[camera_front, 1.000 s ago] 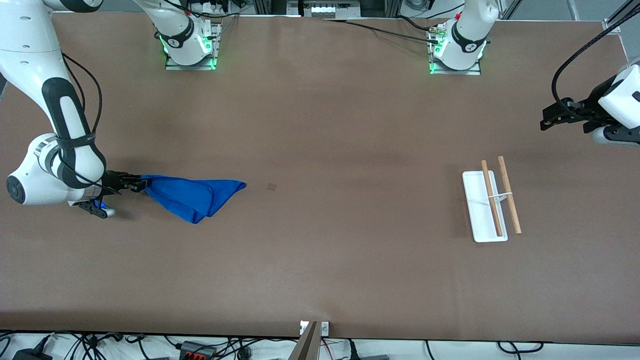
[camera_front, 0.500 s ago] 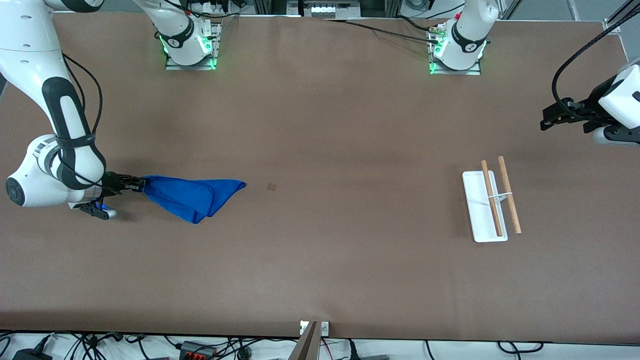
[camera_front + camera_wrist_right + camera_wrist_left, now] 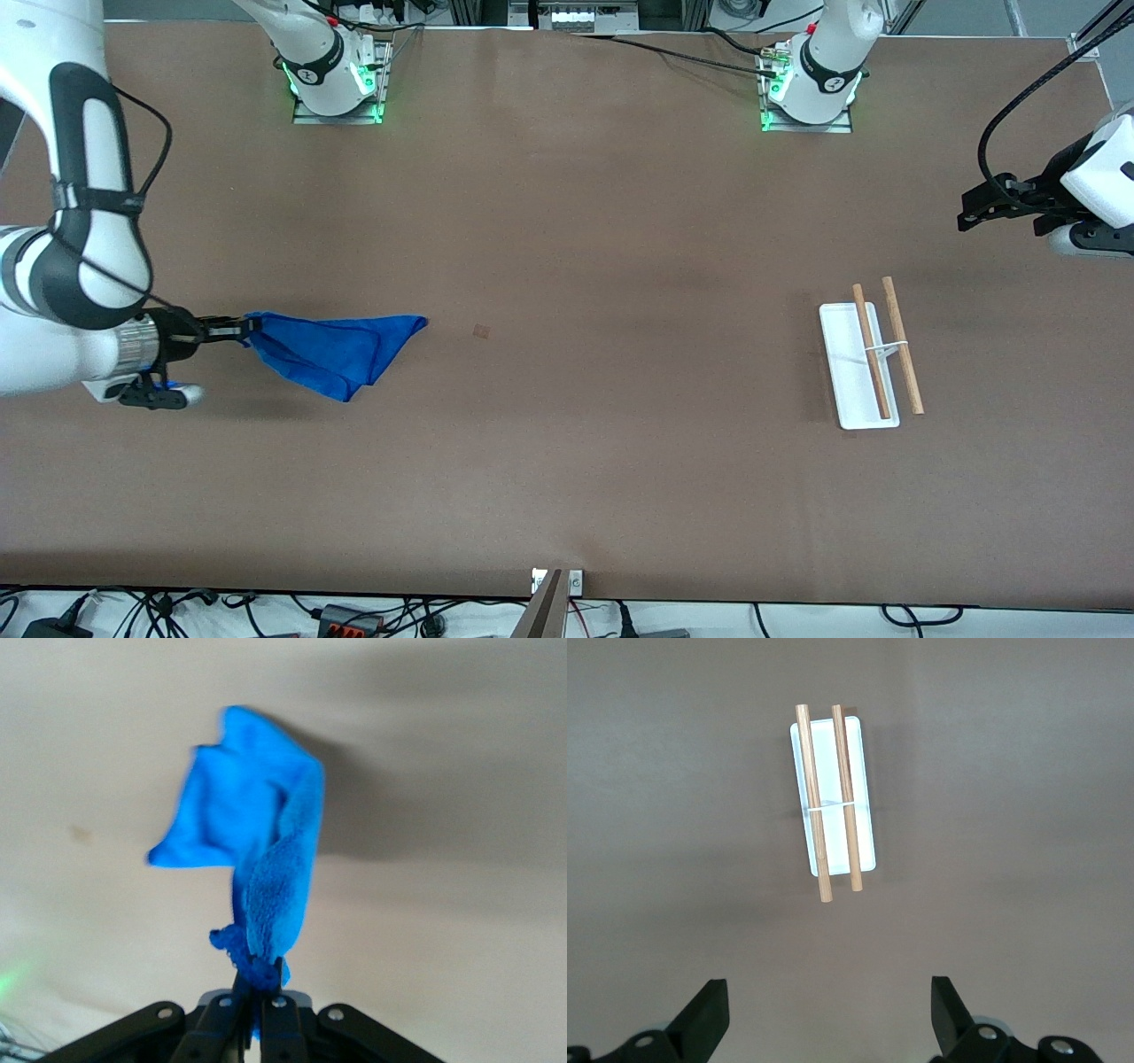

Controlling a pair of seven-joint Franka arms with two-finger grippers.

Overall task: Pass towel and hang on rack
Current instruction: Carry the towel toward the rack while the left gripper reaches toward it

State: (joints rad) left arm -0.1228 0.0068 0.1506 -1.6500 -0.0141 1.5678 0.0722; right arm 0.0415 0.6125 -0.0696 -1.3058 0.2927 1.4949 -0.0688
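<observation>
Your right gripper (image 3: pixel 237 329) is clamped tight on one bunched corner of the blue towel (image 3: pixel 332 351), its fingers (image 3: pixel 266 1003) pressed together with only fabric between them, over the table (image 3: pixel 567 221) near the edge at the right arm's end. From that pinch the cloth trails toward the middle of the table in a loose, folded triangle, one point reaching for the table's centre and another sagging toward the edge nearest the front camera. You cannot tell from these views whether the cloth hangs clear of the brown surface or touches it.

Your left gripper (image 3: pixel 974 209) waits over the edge at the left arm's end, its fingers (image 3: pixel 704 1014) spread wide with nothing between them.

The rack (image 3: pixel 864 363) stands well apart from the towel, toward the left arm's end of the table. Its white base tray (image 3: pixel 868 828) runs lengthwise from the robots' edge toward the front camera's edge, and its two wooden rods (image 3: pixel 833 797) lie parallel along it on a thin white wire stand. Both rods are bare.
</observation>
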